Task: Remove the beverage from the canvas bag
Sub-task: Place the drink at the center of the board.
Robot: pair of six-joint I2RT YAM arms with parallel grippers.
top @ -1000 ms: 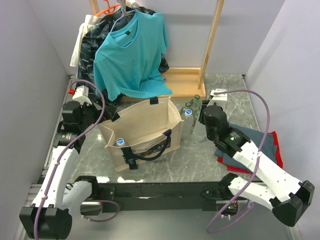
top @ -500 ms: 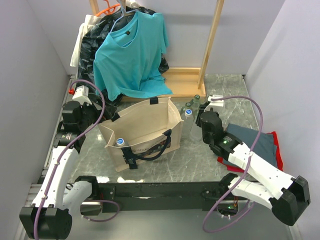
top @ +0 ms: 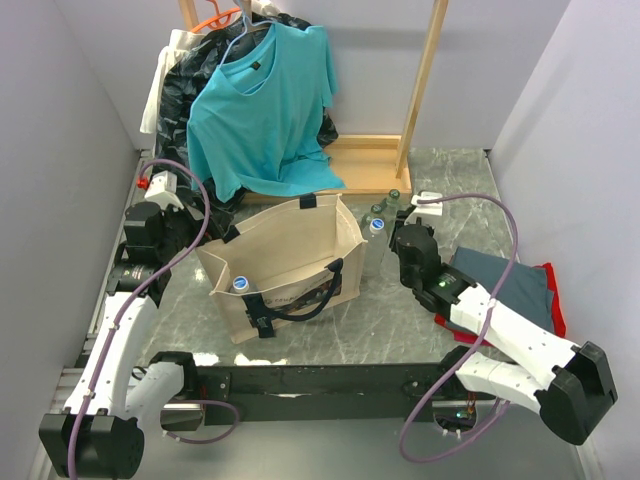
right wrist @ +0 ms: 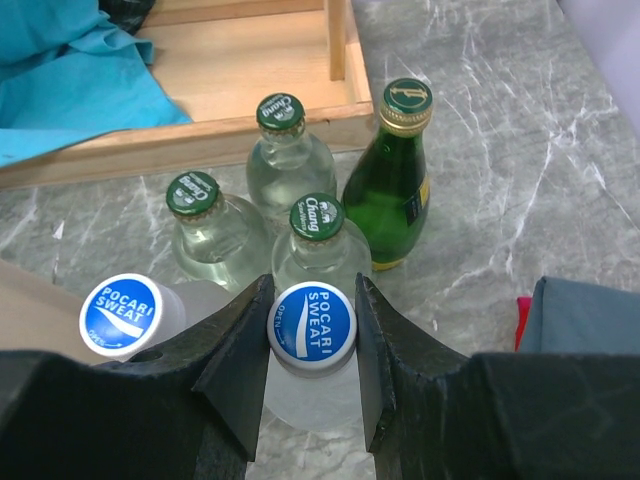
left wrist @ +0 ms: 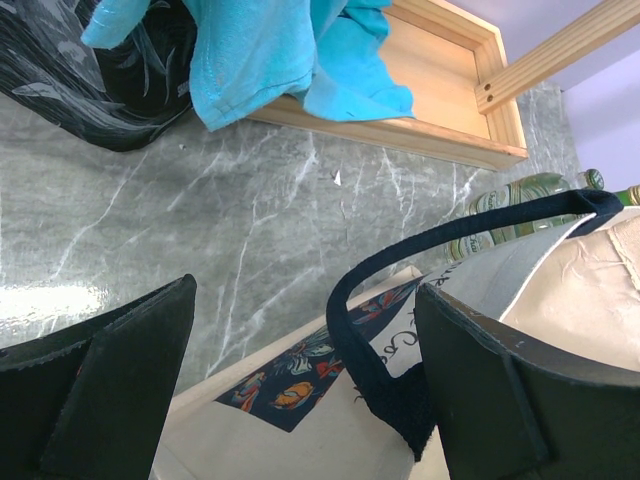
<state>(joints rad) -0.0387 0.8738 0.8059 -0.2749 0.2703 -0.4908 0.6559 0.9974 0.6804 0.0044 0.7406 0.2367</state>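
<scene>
The beige canvas bag (top: pixel 290 250) stands open mid-table; a blue-capped Pocari Sweat bottle (top: pixel 240 284) stands inside its near-left corner. My left gripper (left wrist: pixel 305 290) is open at the bag's far-left rim, with the black strap handle (left wrist: pixel 350 330) between its fingers, close to the right finger. My right gripper (right wrist: pixel 312 300) is right of the bag (top: pixel 400 240) and is shut on the cap of another Pocari Sweat bottle (right wrist: pixel 312 320). A third Pocari bottle (right wrist: pixel 118 312) stands beside it, outside the bag.
Three clear glass bottles with green caps (right wrist: pixel 281 112) and a dark green bottle (right wrist: pixel 400 170) stand just behind the gripped bottle. A wooden rack (top: pixel 360 160) holds a teal T-shirt (top: pixel 265 100) and a black plastic bag (top: pixel 185 80). Folded clothes (top: pixel 510 285) lie at the right.
My right arm has shifted left toward the bag and the cluster of bottles. The left arm and the bag have not moved.
</scene>
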